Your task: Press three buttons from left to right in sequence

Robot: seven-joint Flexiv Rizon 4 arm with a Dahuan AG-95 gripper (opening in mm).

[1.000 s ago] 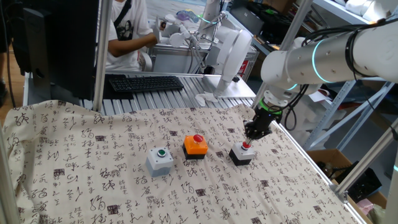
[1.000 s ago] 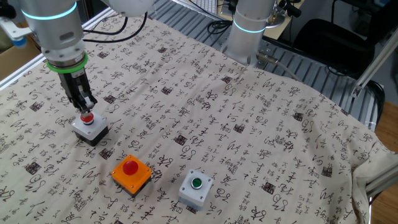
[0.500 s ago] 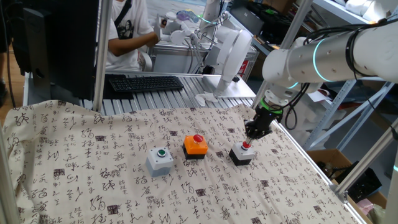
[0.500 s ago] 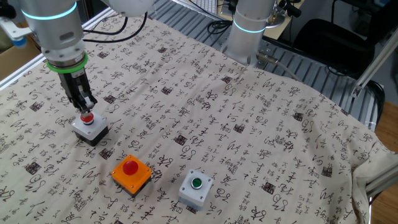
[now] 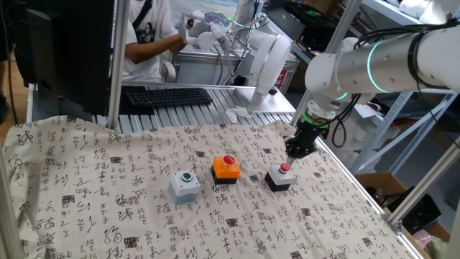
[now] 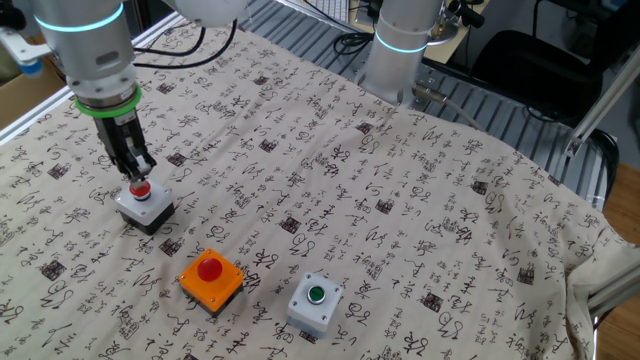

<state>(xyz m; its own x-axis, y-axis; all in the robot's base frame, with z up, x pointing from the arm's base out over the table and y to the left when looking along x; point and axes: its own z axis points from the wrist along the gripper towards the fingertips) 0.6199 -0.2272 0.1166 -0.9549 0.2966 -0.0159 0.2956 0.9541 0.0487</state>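
Note:
Three switch boxes stand in a row on the patterned cloth. The grey box with green cap (image 5: 185, 185) is on the left, the orange box with red cap (image 5: 226, 168) in the middle, and the black box with red cap (image 5: 279, 177) on the right. They also show in the other fixed view: grey (image 6: 315, 304), orange (image 6: 211, 277), black (image 6: 145, 205). My gripper (image 5: 295, 152) hangs just above and behind the black box's cap. In the other fixed view my gripper (image 6: 137, 176) points straight down at that cap with its fingers together, holding nothing.
The cloth (image 5: 108, 208) covers the table, whose right edge (image 5: 359, 191) runs close to the black box. A keyboard (image 5: 169, 96) and a seated person (image 5: 147, 36) are behind the table. The arm reaches in from the right.
My gripper has risen slightly off the black box's red cap. The boxes have not moved.

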